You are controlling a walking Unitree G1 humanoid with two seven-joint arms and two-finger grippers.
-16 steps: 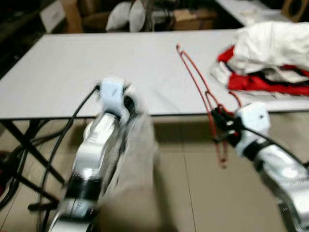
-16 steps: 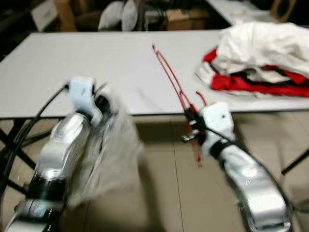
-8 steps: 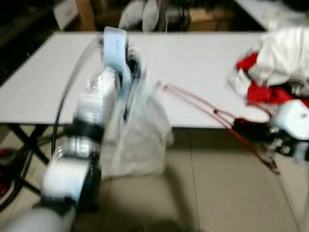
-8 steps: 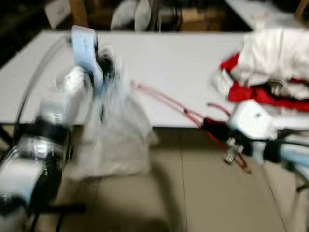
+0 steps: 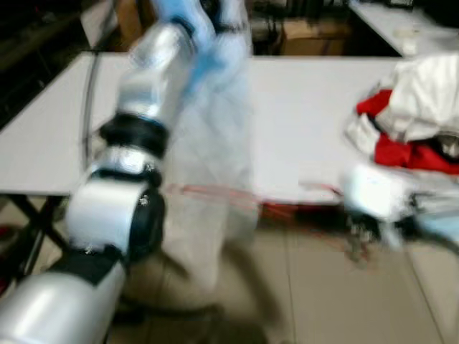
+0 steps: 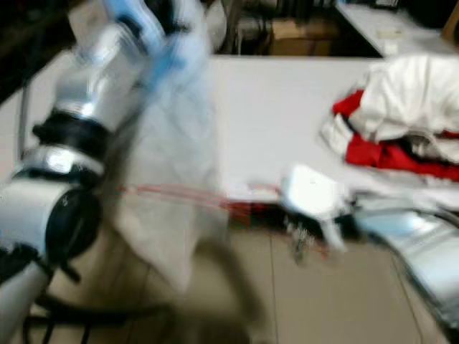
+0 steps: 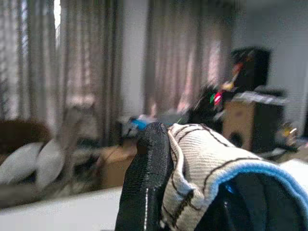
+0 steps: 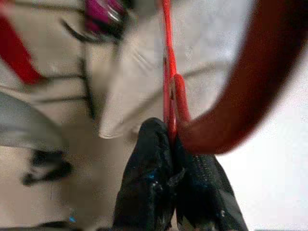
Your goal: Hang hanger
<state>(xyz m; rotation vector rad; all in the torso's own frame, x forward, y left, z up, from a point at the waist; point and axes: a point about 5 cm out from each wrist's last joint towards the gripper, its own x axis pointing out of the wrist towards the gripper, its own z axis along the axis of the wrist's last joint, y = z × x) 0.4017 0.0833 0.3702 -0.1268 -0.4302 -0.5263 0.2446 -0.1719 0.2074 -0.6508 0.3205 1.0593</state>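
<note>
- Left gripper (image 7: 168,183): raised high over the table; fingers (image 7: 144,183) clamped together on the waistband of a pale garment (image 5: 215,143), which hangs down from the jaws to below the table edge.
- Garment waistband (image 7: 211,168): ribbed cream knit with a blue edge, pressed right against the left jaws.
- Red hanger (image 8: 169,91): pinched between the closed right fingers (image 8: 149,187), reaching out from the jaws level toward the hanging garment and just beside its lower part.
- Right gripper (image 8: 174,168): low at the table's front edge, well below the left jaws.
- Step in hand, as judged: bringing hanger and garment together; blur hides any contact.
- Next move calls for: steering the hanger tip up into the waist opening.
- Table (image 5: 308,107): white, flat; a heap of red and white clothes (image 5: 412,122) beyond the right jaws.
- Room: tiled floor (image 5: 344,301), boxes (image 6: 301,32) behind the table, curtains (image 7: 72,62).
</note>
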